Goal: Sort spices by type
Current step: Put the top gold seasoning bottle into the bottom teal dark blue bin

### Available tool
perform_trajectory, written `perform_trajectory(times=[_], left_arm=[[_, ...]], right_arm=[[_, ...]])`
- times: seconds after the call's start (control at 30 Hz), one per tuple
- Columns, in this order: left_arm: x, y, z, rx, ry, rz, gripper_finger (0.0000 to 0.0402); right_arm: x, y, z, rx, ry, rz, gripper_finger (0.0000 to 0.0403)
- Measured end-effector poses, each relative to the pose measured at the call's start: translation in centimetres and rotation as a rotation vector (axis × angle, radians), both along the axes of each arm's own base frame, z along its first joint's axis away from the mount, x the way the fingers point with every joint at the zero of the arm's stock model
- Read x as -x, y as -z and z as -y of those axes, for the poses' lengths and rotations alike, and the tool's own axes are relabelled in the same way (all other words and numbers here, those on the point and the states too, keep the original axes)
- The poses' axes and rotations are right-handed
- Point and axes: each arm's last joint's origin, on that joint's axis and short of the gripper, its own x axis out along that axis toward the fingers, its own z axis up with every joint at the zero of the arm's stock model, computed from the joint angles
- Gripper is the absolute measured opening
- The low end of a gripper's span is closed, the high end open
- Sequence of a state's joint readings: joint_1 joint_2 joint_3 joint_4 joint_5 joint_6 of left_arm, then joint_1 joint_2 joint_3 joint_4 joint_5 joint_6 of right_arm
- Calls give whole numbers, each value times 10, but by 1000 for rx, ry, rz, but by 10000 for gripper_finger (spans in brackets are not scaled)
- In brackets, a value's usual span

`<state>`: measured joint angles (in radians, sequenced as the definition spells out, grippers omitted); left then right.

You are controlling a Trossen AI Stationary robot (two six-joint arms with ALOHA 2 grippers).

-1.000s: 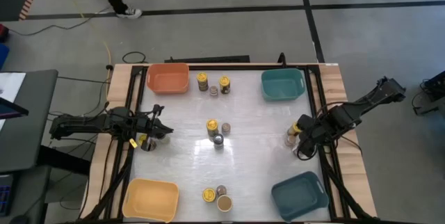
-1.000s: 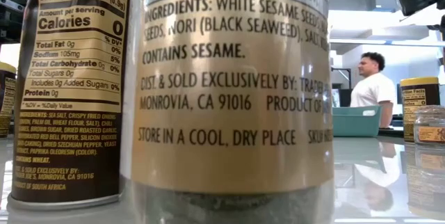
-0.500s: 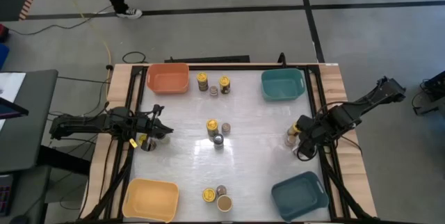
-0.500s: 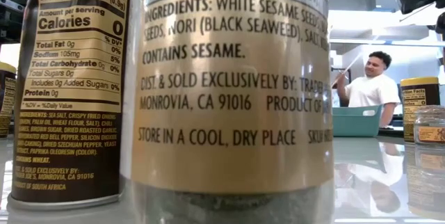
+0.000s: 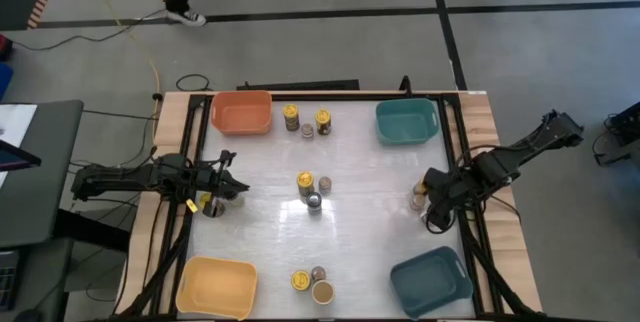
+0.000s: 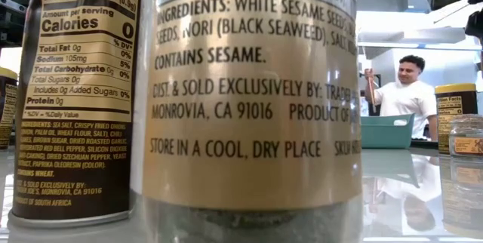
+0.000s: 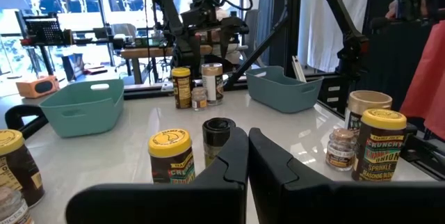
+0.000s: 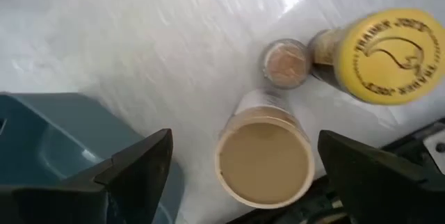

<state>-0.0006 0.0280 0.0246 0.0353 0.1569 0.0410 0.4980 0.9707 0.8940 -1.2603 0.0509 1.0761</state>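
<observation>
The right gripper (image 8: 240, 172) hangs over the tan-lidded jar (image 8: 264, 160) with its fingers (image 8: 135, 165) spread wide, one on each side of the lid and holding nothing. In the overhead view that gripper (image 5: 432, 199) sits at the right edge of the counter (image 5: 370, 212), right of centre in the frame, over a small cluster: the tan jar, a little grey-topped jar (image 8: 285, 64) touching it, and a yellow-lidded jar (image 8: 386, 53) just beside.

The tan jar looks rigid, probably light, with a smooth label that could slip. Its wide lid fills most of the gap between the fingers, so I'd take it around the body just under the lid, squarely, keeping clear of the grey-topped one, which would tip easily if nudged.

The left gripper (image 7: 247, 154) rests at the left edge, mid-height in the overhead frame, fingers closed together on nothing.

Other jars stand in clusters at top centre, middle and bottom centre. The bins sit at the corners: orange (image 5: 241, 112), teal (image 5: 406, 122), yellow (image 5: 215, 287), a second teal (image 5: 430, 280).

Against the earlier overhead frame, the right gripper has crept slightly toward the frame's left, more squarely over the cluster; no jar has moved. The person (image 6: 407, 96) beyond the counter has turned and raised an arm.
</observation>
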Motion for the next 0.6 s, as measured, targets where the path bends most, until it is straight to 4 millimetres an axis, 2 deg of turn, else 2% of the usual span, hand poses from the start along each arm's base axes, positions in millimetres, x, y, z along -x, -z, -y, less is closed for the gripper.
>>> perform_trajectory(times=[0.37, 0.6], left_arm=[[0, 0, 0, 0, 0, 0, 0], [0, 0, 0, 0, 0, 0, 0]], right_arm=[[2, 2, 1, 30, -39, -39, 384], [-4, 17, -10, 53, -110, -93, 384]])
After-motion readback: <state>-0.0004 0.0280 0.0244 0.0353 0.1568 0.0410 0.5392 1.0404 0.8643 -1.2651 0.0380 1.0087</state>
